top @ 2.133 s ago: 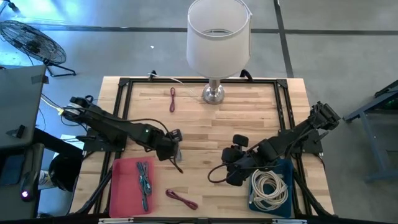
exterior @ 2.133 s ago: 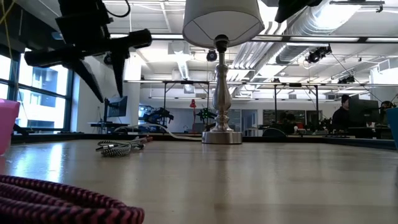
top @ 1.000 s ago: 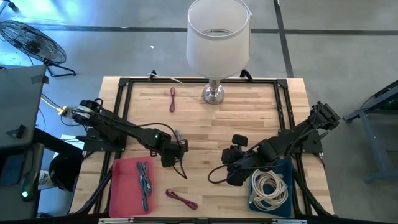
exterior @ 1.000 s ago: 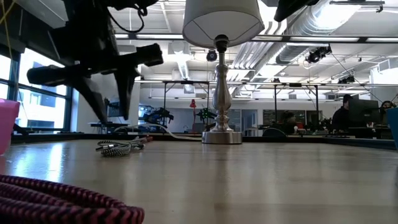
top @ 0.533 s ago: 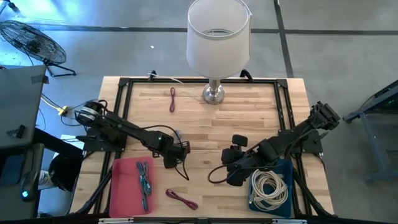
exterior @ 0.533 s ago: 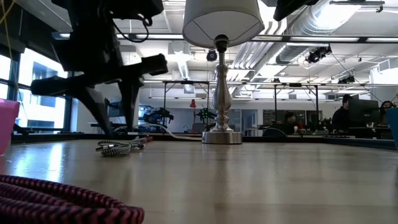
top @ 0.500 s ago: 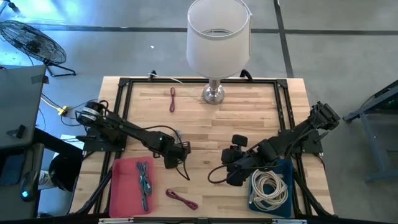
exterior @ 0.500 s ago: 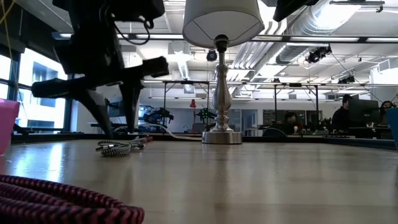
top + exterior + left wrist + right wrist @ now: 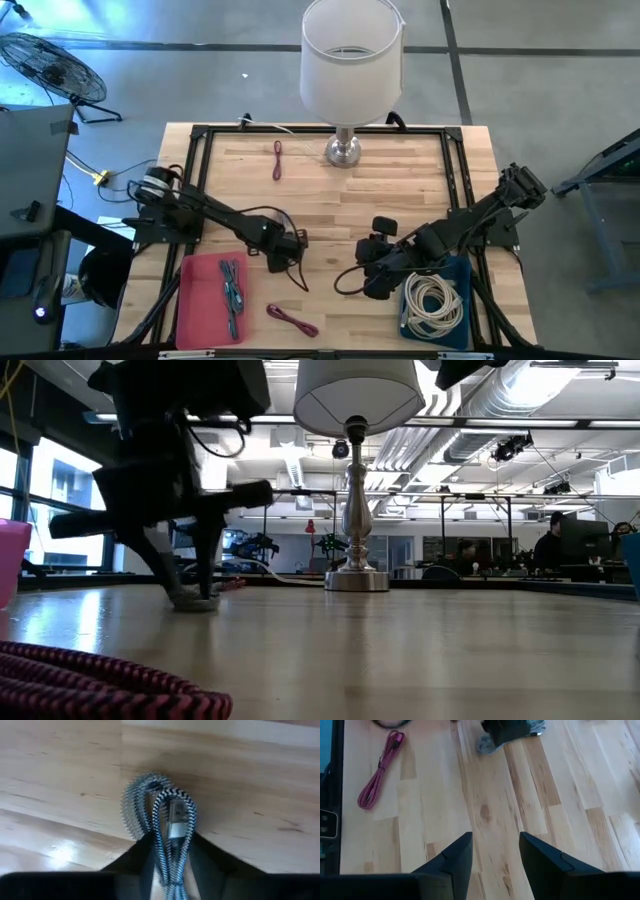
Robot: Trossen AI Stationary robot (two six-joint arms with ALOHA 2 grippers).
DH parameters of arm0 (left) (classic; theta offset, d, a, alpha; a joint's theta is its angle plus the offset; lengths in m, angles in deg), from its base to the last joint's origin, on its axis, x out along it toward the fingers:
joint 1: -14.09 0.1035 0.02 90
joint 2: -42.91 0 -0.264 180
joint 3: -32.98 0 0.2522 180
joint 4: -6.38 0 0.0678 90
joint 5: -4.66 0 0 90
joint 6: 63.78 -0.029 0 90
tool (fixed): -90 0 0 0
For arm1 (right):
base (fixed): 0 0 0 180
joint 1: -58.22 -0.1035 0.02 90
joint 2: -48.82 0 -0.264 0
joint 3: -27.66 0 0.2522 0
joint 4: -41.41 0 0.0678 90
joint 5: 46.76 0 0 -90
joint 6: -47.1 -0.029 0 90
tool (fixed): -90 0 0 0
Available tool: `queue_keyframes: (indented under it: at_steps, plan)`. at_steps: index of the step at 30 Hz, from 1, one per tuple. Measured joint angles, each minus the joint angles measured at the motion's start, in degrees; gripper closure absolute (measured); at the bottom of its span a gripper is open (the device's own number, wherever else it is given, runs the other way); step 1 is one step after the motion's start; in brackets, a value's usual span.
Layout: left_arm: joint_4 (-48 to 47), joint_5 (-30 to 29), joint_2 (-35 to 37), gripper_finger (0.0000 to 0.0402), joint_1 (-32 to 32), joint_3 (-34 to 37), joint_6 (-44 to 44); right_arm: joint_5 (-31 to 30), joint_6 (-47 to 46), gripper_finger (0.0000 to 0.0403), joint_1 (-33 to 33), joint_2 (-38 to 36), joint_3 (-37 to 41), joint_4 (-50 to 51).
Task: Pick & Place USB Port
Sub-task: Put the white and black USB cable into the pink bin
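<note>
The left gripper [image 9: 167, 870] is closing around the braided USB cable [image 9: 160, 815] lying between its fingers; loose loops may be slipping free. The right gripper [image 9: 492, 855] is waiting open.

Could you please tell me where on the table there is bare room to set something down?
Bare wood lies in the middle, between the lamp base and the two tools, and right of it toward the frame. It is crowded near the front: left tool on the braided cable, pink tray, pink cable, right tool, blue bin.
</note>
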Motion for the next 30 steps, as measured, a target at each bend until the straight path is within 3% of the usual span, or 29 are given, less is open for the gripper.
queue_keyframes:
  at_steps: [3, 5, 12, 21, 26, 30]
  plan:
    - [-0.80, -0.86, -0.37, 0.0359, -0.03, -0.37, 1.03, -0.17, 0.03, 0.0249, -0.08, 0.00, 0.02, -0.12]
    - [-0.76, -1.39, -1.27, 0.0383, 0.45, -1.38, 3.55, -0.53, -0.03, 0.0249, -0.32, 0.00, 0.02, -0.07]
    - [-9.98, -4.10, -1.58, 0.0387, 0.63, -6.29, 13.13, -0.90, -0.10, 0.0249, -1.11, 0.00, 0.02, -0.03]
    - [-42.18, -15.71, -1.17, 0.0387, -3.99, -23.95, 28.64, -2.64, -0.05, 0.0249, -2.62, 0.00, 0.02, -0.01]
    - [-55.81, -13.62, -1.00, 0.0387, -7.78, -33.24, 41.02, -3.82, 0.08, 0.0249, -2.95, 0.00, 0.02, 0.36]
    - [-55.30, -4.11, 3.13, 0.0387, -11.59, -34.14, 48.70, -4.41, 0.40, 0.0249, -2.97, 0.00, 0.02, 0.56]
